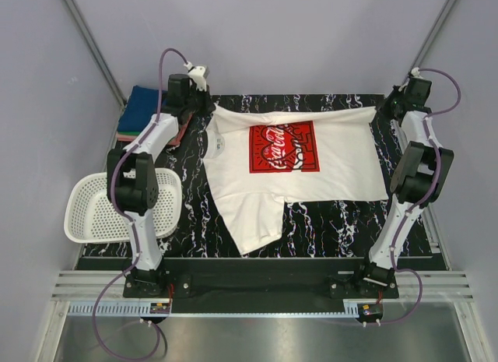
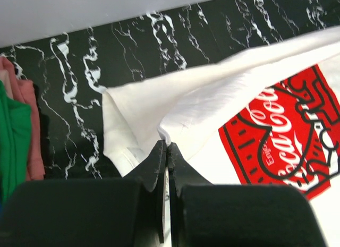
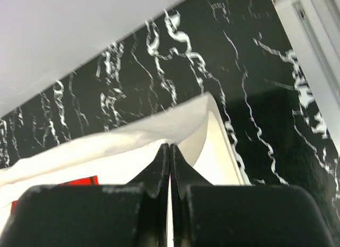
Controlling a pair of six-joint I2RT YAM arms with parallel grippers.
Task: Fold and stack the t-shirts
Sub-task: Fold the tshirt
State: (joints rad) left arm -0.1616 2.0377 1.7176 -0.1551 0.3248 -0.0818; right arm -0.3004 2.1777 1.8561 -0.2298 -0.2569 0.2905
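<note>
Two black-and-white arms reach to the far side of a black, white-veined marble-pattern table (image 1: 334, 222). Only the top view shows the whole layout. A white t-shirt (image 1: 327, 175) with a red rectangular chest print (image 1: 283, 147) in white script lies spread across the middle of the table, one sleeve trailing toward the near edge. A white plastic mesh basket (image 1: 89, 210) hangs over the table's left edge. A small stack of folded t-shirts (image 1: 140, 113), blue, green and pink, sits at the far left corner. The left wrist view adds what the top view hides: the white t-shirt's cloth (image 2: 212, 109) is doubled over itself, with the green (image 2: 13, 135) and pink (image 2: 33, 125) folded edges just to its left. The right wrist view shows the shirt's far corner (image 3: 159, 133) arching up off the table. Both arms are bent at the elbow and stretched forward, wrists tipped down over the shirt's far edge. The left gripper (image 2: 166, 146) (image 1: 208, 107) has its jaws pressed together, pinching the folded edge of the white t-shirt. The right gripper (image 3: 170, 146) (image 1: 381, 110) is likewise clamped, holding the raised corner.
</note>
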